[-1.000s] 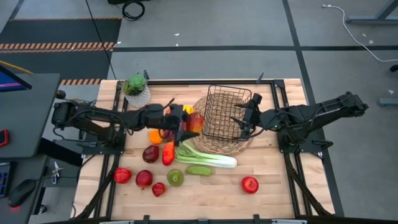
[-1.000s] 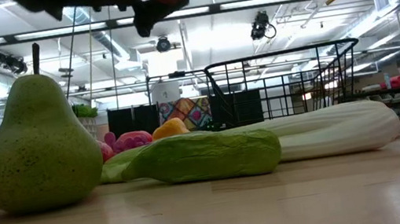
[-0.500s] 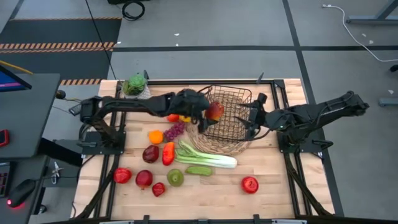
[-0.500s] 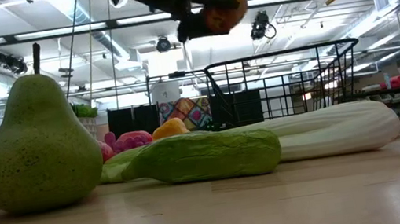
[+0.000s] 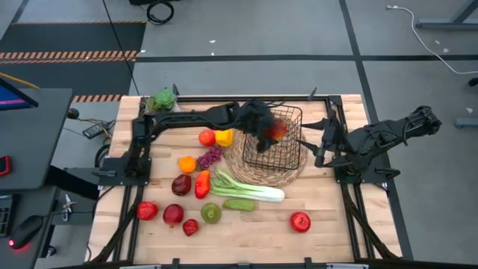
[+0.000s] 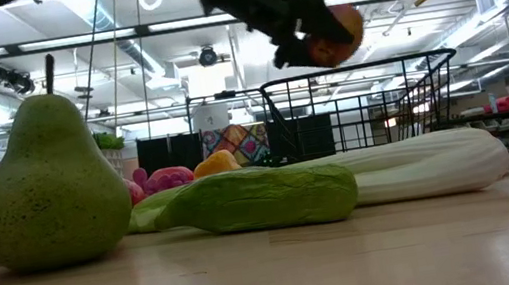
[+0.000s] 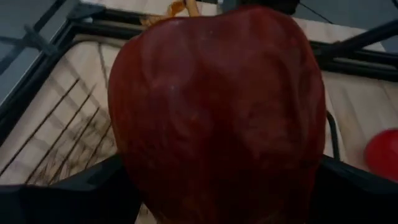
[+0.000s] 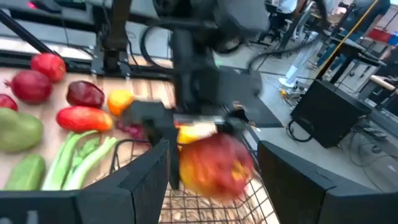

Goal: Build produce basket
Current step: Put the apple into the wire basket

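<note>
Apple right over the basket

Left gripper [image 5: 270,131] has its fingers clamped on a red apple [image 5: 278,131], directly above the basket [image 5: 273,138]. Right gripper [image 5: 323,143] waits just right, fingers wide.

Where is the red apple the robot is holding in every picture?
High view: the apple sits in the left hand, over the basket.
Low view: the apple is up high, above the basket.
Left wrist view: the apple fills the picture.
Right wrist view: the apple is in the middle.
Shared landmark: the basket.
</note>
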`<state>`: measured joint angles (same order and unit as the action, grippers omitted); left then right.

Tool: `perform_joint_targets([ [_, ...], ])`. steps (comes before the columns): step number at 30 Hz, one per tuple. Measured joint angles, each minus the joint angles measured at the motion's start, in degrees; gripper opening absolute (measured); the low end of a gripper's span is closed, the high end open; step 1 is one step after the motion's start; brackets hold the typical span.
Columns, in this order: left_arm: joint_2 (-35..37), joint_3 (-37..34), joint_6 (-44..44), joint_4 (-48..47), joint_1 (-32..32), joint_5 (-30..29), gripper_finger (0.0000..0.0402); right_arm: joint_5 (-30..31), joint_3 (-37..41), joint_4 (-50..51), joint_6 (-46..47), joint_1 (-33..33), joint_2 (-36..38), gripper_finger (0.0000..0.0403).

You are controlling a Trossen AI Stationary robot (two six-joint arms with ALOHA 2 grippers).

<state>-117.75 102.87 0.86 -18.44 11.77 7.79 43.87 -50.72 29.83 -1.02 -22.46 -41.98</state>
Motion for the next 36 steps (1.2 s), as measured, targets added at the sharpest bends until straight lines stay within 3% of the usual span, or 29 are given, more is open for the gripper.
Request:
perform_joint_targets([
  [8, -9.8, 13.4, -0.7, -8.0, 1.9, 0.5, 0.0339, 0.0, 0.0, 1.2, 1.5, -2.4, 0.6, 0.0247],
  [20, -16.8, 15.0, 2.3, -3.4, 5.3, -1.0, 0.0339, 0.7, 0.0, 2.5, 3.0, -4.5, 2.6, 0.0247],
  [30, -20.3, 14.9, 4.0, 4.0, 4.6, -10.3, 0.0339, 0.6, 0.0, 2.0, 2.7, -4.5, 1.4, 0.0247],
  [36, -20.3, 14.9, 0.0, 4.2, 2.8, -20.0, 0.0339, 0.6, 0.0, 0.0, 1.1, -4.5, 0.8, 0.0247],
])
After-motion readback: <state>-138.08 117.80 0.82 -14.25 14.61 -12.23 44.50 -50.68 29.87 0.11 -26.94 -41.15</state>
